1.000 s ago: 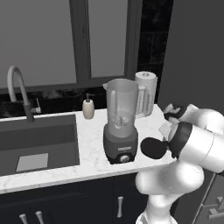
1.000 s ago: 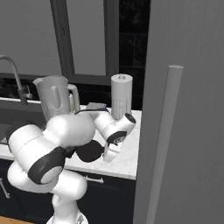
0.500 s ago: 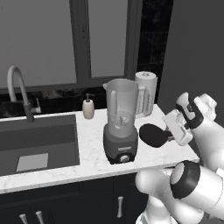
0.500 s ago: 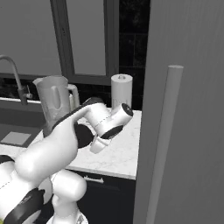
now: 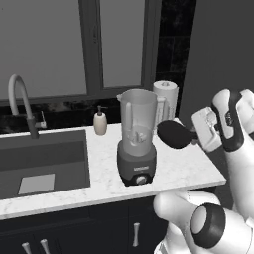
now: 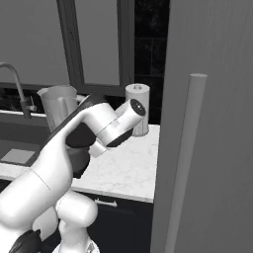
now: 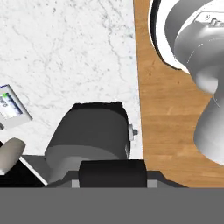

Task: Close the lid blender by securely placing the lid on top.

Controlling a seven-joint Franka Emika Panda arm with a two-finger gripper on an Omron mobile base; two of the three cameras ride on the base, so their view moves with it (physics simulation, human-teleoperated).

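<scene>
One blender [image 5: 137, 139], one black lid [image 5: 174, 133], one paper towel roll [image 5: 166, 98], one soap dispenser [image 5: 100, 121], one faucet [image 5: 23, 103], one sink [image 5: 43, 161].

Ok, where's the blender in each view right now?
Left base view: the blender stands at centre.
Right base view: the blender is at upper left, partly behind the arm.
Hand view: the blender isn't clearly seen; the black lid is at lower centre.
Shared landmark: the marble counter under it.
</scene>
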